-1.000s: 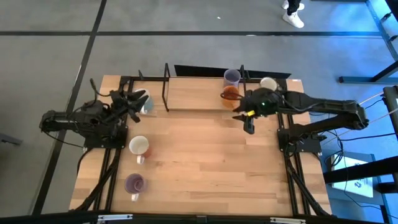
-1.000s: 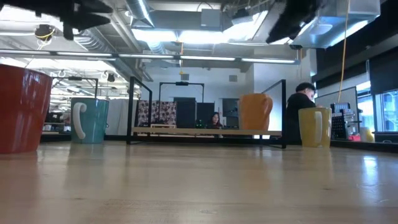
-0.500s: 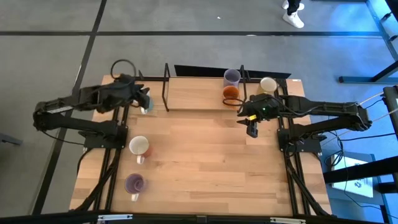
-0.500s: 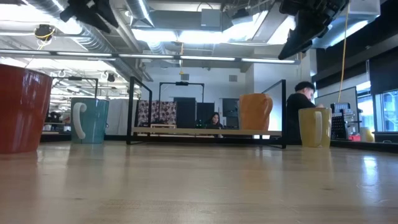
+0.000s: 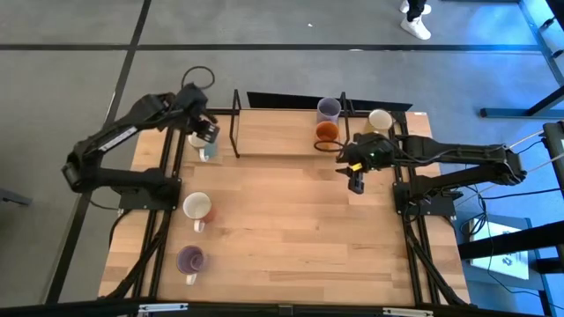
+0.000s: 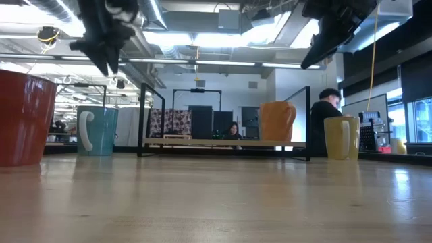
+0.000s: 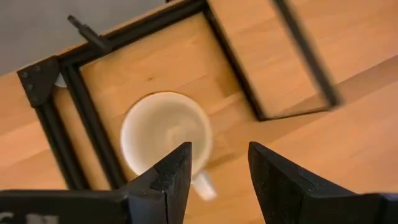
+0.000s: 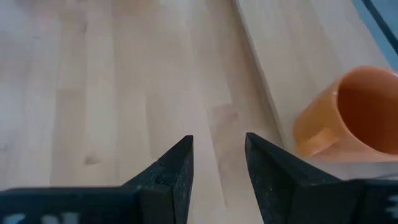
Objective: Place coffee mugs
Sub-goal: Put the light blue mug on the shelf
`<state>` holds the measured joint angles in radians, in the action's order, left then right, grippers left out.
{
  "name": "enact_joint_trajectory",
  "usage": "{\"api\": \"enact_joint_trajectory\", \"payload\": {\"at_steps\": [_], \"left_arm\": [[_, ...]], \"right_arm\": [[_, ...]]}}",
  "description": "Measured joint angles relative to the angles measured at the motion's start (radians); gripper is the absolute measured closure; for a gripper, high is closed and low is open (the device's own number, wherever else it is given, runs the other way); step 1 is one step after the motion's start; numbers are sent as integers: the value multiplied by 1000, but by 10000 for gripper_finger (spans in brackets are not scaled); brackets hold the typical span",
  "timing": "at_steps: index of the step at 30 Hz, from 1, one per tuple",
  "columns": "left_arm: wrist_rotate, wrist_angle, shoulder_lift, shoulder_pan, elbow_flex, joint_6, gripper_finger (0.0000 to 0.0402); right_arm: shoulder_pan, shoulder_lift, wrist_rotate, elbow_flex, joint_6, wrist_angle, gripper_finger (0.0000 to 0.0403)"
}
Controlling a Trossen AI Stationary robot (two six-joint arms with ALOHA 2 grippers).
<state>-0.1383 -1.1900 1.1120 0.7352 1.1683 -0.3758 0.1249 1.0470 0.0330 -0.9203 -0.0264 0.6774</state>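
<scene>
Several coffee mugs stand upright on their bases. A teal mug with a white inside [image 5: 204, 146] [image 7: 165, 134] [image 6: 96, 130] is at the far left. My left gripper [image 5: 206, 132] [image 7: 217, 165] hangs open above it, pointing steeply down, touching nothing. An orange mug [image 5: 327, 132] [image 8: 347, 115] and a lavender mug [image 5: 328, 108] stand on the low shelf [image 5: 278, 132]. A cream mug [image 5: 380, 119] stands far right. My right gripper [image 5: 356, 183] [image 8: 217, 155] hovers open over bare wood near the orange mug. A white mug with a reddish outside [image 5: 197, 207] and a dark purple mug [image 5: 190, 259] stand at the left.
The shelf has upright black bars [image 5: 235, 123] right beside the teal mug. Black frame rails [image 7: 81, 106] run along the table's left side. The middle and near right of the wooden table [image 5: 300, 238] hold no objects. People show in the room behind the table.
My left arm has swung from the table's left edge toward the far edge, sunk and tipped steeply down, and now hangs over the teal mug. My right gripper has sunk a little near the orange mug. No mug has moved.
</scene>
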Motion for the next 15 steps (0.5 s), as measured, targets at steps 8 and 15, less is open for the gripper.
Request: {"api": "enact_joint_trajectory", "payload": {"at_steps": [8, 15], "left_arm": [[77, -8, 138, 215, 1, 266, 249], [29, -11, 227, 286, 1, 424, 249]], "right_arm": [[0, 26, 55, -1, -106, 10, 270], [0, 29, 82, -1, -111, 15, 270]]}}
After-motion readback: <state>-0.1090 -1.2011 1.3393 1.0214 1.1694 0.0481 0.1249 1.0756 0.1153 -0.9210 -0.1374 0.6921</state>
